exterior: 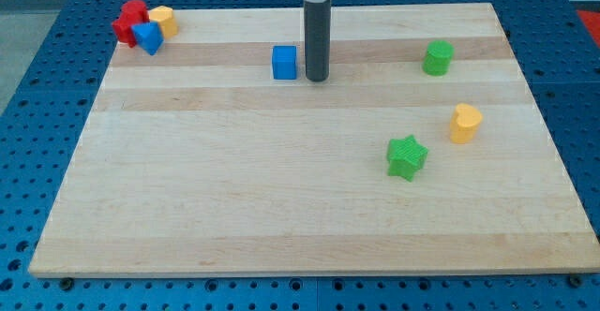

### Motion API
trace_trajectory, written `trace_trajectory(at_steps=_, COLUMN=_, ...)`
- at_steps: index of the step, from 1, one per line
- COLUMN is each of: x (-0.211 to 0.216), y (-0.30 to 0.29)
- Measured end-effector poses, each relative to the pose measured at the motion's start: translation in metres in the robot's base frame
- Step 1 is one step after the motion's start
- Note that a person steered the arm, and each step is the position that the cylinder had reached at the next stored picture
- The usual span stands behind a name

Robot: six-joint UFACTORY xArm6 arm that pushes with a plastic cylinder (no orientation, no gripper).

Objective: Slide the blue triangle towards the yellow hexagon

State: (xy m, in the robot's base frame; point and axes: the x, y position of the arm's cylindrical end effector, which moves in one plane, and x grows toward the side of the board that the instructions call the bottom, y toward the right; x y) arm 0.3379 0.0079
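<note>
The blue triangle (147, 37) sits at the view's top left corner of the wooden board (234, 199). It touches a red block (129, 22) on its left and the yellow hexagon (164, 20) just up and right of it. My tip (317, 78) is near the top middle of the board, far to the right of that cluster. It stands just right of a blue cube (285, 62), with a small gap between them.
A green cylinder-like block (438, 58) is at the upper right. A yellow heart-like block (465, 123) and a green star (407, 156) lie at the right middle. The board rests on a blue perforated table (37, 86).
</note>
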Motion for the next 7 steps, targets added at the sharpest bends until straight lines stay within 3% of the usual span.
trace_trajectory(at_steps=2, x=-0.044, y=-0.03)
trace_trajectory(at_steps=4, x=-0.001, y=0.01)
trace_trajectory(at_steps=5, x=0.018, y=0.004)
trace_trajectory(at_steps=7, x=-0.005, y=-0.058)
